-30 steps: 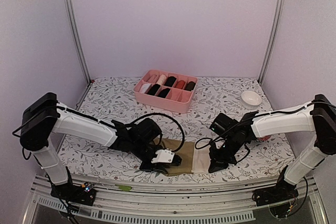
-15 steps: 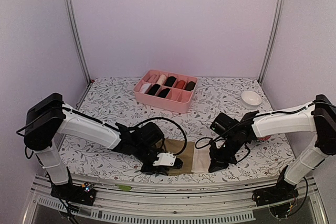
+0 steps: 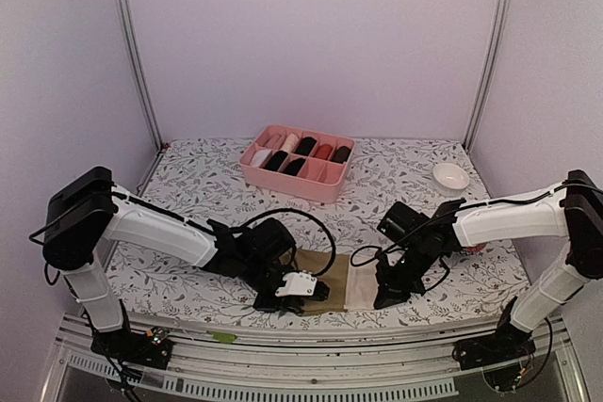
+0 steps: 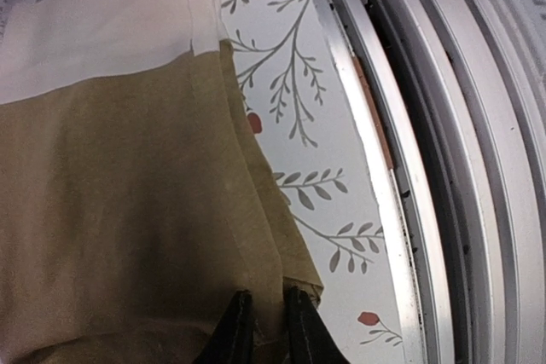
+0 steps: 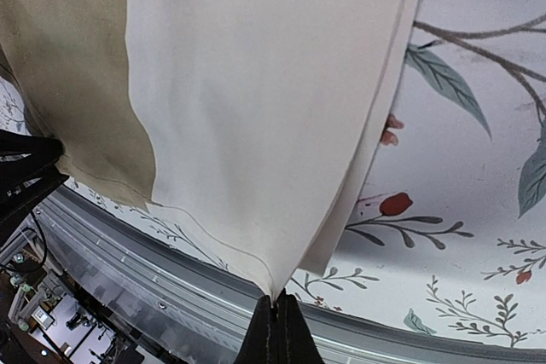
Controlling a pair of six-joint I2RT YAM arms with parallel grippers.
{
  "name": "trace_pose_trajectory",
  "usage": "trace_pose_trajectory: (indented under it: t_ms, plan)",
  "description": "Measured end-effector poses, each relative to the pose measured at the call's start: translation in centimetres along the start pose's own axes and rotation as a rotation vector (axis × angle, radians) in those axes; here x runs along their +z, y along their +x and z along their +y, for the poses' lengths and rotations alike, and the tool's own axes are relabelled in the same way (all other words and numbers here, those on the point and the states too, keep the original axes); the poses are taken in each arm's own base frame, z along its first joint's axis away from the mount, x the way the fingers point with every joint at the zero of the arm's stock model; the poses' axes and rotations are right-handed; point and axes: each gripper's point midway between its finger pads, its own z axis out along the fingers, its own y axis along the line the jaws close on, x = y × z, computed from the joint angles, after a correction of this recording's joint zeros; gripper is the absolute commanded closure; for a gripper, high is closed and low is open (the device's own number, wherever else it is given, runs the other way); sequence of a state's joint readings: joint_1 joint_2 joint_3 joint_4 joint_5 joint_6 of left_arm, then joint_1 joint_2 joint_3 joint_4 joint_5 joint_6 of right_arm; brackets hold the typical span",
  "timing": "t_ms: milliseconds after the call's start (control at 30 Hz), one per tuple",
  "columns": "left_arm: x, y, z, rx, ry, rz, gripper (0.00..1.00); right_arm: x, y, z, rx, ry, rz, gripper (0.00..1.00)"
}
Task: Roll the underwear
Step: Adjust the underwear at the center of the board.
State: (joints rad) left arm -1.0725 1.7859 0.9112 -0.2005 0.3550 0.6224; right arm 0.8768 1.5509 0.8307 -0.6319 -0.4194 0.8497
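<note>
Olive underwear (image 3: 323, 273) lies flat between both grippers, by the table's (image 3: 188, 185) near edge. The left gripper (image 4: 264, 330) is closing on its olive hem; the right gripper (image 5: 275, 323), fingers together, pinches the waistband (image 5: 256, 108) corner. Pink box (image 3: 297, 162) well beyond both.

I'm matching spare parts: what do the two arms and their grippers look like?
Left arm and right arm: white links, black joints, loose black cables. Left gripper and right gripper: slim black fingers.
</note>
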Motion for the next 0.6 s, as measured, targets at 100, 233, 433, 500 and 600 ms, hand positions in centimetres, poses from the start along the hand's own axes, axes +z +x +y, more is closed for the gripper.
trace_pose_trajectory:
  t_ms: [100, 233, 433, 500, 600]
  plan:
    - [-0.1, -0.2, 0.1, -0.004, -0.001, -0.005, 0.83, 0.0, 0.0, 0.0, 0.0, -0.001, 0.0, 1.0]
    - [-0.2, -0.5, 0.4, -0.006, -0.007, -0.011, 0.89, 0.0, 0.0, 0.1, -0.002, -0.003, -0.002, 1.0]
    - [-0.3, -0.7, 0.5, -0.013, -0.001, -0.02, 1.0, 0.0, 0.0, 0.1, -0.002, -0.004, -0.003, 1.0]
    - [-0.4, -1.0, 0.3, -0.009, 0.009, -0.029, 1.0, -0.2, -0.1, 0.1, -0.003, -0.006, -0.008, 1.0]
    - [-0.7, -1.4, 0.0, -0.003, 0.024, -0.044, 1.0, -0.5, -0.2, 0.2, -0.004, -0.009, -0.02, 1.0]
